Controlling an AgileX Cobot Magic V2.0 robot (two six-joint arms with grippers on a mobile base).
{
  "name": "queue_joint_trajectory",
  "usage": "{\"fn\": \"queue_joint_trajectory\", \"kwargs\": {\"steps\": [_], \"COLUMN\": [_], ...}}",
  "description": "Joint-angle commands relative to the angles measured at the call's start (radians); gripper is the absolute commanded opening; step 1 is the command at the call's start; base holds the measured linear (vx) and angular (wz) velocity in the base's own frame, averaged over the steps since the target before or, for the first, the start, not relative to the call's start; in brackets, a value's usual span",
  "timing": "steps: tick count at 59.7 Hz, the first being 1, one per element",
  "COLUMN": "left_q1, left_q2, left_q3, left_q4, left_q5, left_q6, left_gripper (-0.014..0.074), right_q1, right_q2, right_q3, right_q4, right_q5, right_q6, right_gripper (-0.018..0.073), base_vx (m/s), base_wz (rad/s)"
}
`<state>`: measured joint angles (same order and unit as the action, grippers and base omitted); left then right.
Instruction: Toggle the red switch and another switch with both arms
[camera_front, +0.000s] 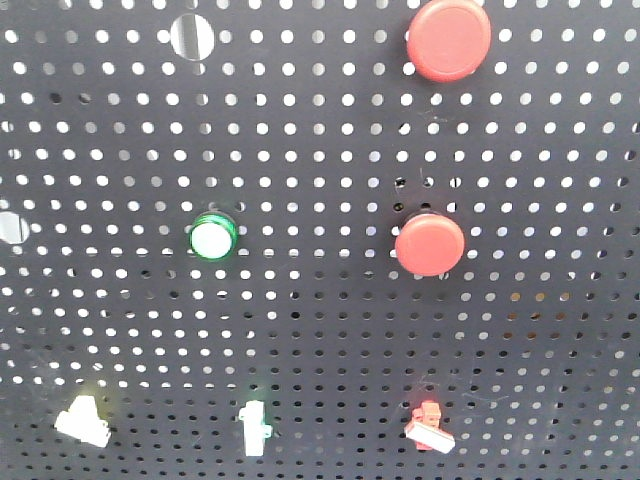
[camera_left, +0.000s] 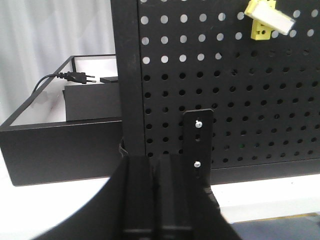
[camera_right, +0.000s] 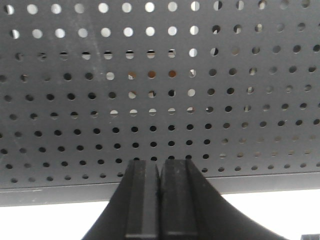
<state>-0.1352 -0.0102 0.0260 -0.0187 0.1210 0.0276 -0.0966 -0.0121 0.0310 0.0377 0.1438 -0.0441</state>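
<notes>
In the front view the red switch (camera_front: 430, 426), small with a white lever bar, sits low right on the black pegboard (camera_front: 320, 330). The other switch (camera_front: 83, 420), chunky white with a yellowish tinge, sits low left; in the left wrist view this switch (camera_left: 266, 21) is at the top right, above and right of my left gripper (camera_left: 155, 165). That gripper is shut on nothing, low by the board's left post. My right gripper (camera_right: 160, 167) is shut and empty before the board's bottom edge. The red switch is out of both wrist views. Neither gripper shows in the front view.
A slim white toggle (camera_front: 255, 428) stands between the two switches. Above are a green-ringed lamp (camera_front: 213, 239) and two big round red push buttons (camera_front: 429, 244) (camera_front: 448, 38). A black box frame (camera_left: 55, 145) with a plug (camera_left: 77, 77) lies left of the board.
</notes>
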Motion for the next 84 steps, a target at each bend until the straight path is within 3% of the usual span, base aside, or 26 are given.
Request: {"fn": "queue_joint_trajectory", "kwargs": {"steps": [1,28,34,41,50,62,71,76,77,84], "left_q1": [0.001,0.001,0.001,0.002,0.002,0.002,0.001,0.001,0.001,-0.020], "left_q2": [-0.019,-0.019,-0.019,-0.019,-0.017,0.126,0.345,0.451,0.531,0.573], "left_q3": [0.020,0.020,0.020,0.015,-0.043,-0.284,-0.491,-0.570,-0.645,-0.666], "left_q4": [-0.003,0.005,0.005,-0.003,-0.078,-0.080,-0.081,-0.083,-0.082,-0.082], "left_q5": [-0.081,-0.080,-0.091,-0.216,-0.361,-0.311,-0.282,-0.254,-0.135,-0.047], "left_q6": [-0.012,0.018,0.018,0.013,-0.042,-0.004,-0.006,-0.063,-0.170,-0.135], "left_gripper": [0.0003,0.0003,0.0003,0.0003,0.0003,0.0003,0.0003,0.0003,0.0003,0.0003], "right_q1": [-0.007,-0.007,-0.007,-0.006,-0.006,-0.006,-0.006,-0.006,-0.006,-0.006], "right_q2": [-0.010,-0.010,-0.010,-0.010,-0.007,0.172,0.331,0.388,0.415,0.415], "right_q3": [0.005,0.005,0.005,-0.009,-0.166,-0.507,-0.656,-0.677,-0.669,-0.669], "right_q4": [-0.004,0.005,0.009,0.010,0.003,-0.023,0.041,0.093,0.166,0.203], "right_q5": [-0.080,-0.111,-0.199,-0.305,-0.257,-0.131,-0.055,-0.027,-0.015,0.002], "right_q6": [0.000,-0.001,0.001,0.006,0.010,-0.001,0.014,0.014,0.014,0.004], "right_gripper": [-0.0006,-0.0006,-0.0006,-0.0006,-0.0006,-0.0006,-0.0006,-0.0006,-0.0006,-0.0006], "base_vx": [0.01,0.00,0.00,0.00,0.00,0.00,0.00,0.00,0.00,0.00], "base_wz": [-0.02,0.00,0.00,0.00,0.00,0.00,0.00,0.00,0.00,0.00]}}
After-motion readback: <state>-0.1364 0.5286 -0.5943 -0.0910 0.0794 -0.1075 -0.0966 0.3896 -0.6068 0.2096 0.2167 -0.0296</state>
